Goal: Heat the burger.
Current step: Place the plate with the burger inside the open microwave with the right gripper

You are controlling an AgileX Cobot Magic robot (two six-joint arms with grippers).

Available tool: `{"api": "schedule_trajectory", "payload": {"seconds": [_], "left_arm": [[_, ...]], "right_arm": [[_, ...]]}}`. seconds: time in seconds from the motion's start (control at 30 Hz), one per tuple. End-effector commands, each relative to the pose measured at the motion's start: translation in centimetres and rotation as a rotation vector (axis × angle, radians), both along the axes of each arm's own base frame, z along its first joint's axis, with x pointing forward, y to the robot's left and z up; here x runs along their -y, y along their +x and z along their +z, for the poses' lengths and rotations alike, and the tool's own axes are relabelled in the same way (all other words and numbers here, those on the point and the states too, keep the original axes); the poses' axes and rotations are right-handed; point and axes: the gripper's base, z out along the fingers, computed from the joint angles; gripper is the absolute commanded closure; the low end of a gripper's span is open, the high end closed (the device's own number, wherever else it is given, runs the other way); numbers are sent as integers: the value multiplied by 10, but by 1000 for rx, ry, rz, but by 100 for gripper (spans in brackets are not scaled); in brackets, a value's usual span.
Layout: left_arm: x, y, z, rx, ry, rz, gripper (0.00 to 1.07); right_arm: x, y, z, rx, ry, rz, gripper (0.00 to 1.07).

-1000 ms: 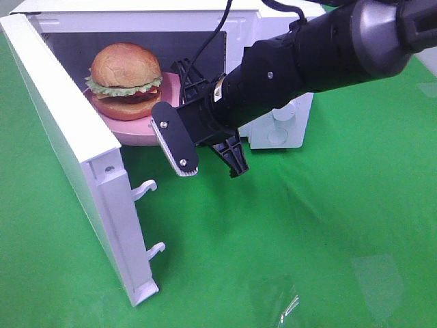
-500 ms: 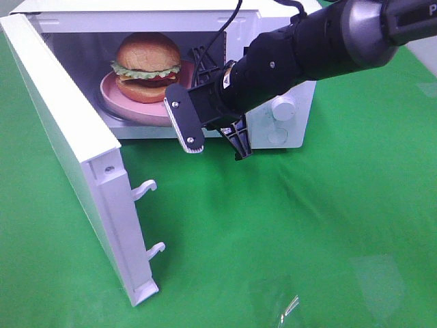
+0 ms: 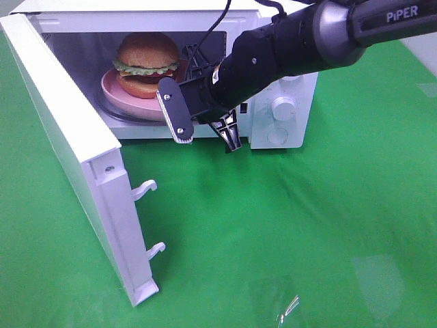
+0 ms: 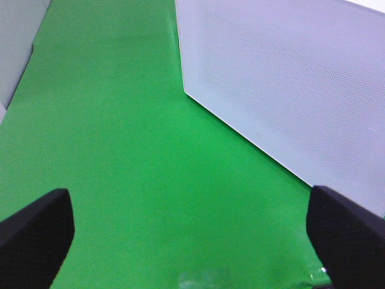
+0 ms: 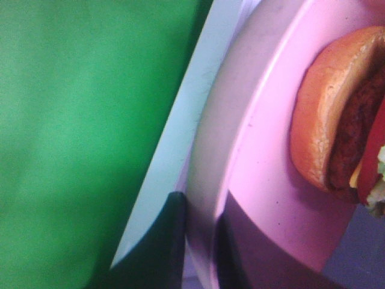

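The burger stands upright on the pink plate, inside the microwave and toward the hinge side of the cavity. The right gripper is clamped on the plate's rim at the side nearer the knobs. From those fingers the burger lies across the plate, away from the knobs and a little deeper in. It has no long axis to speak of, being round and tall, and it clears the roof of the cavity. Whether the plate already sits flat on the cavity floor cannot be told. What the next move turns on, I judge, is the way out: the right arm fills the knob-side half of the opening, so it must let go and draw back toward the camera before anything can swing. The door stands wide open with its two latch hooks facing the cloth. The left gripper hangs spread wide and empty just outside a pale perforated panel — probably the door's outer face — so the left arm is the nearer one for pushing the door shut. The green cloth around is flat and bare, with ample room to retreat.
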Motion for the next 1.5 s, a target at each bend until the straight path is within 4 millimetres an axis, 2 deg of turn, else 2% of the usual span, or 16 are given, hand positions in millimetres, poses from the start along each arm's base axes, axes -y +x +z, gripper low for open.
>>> {"api": "schedule_trajectory", "payload": {"seconds": [0.03, 0.3, 0.5, 1.23, 1.5], "left_arm": [[0, -1, -1, -4, -4, -5, 9], [0, -1, -1, -4, -4, -5, 9], [0, -1, -1, -4, -4, -5, 9], [0, -1, -1, -4, -4, -5, 9], [0, -1, -1, -4, -4, -5, 9]], "right_arm": [[-4, 10, 17, 85, 64, -5, 107], [-14, 26, 19, 66, 96, -47, 107], [-16, 31, 17, 59, 103, -63, 106], [-20, 28, 12, 37, 79, -60, 98], [-20, 27, 15, 36, 86, -62, 90]]}}
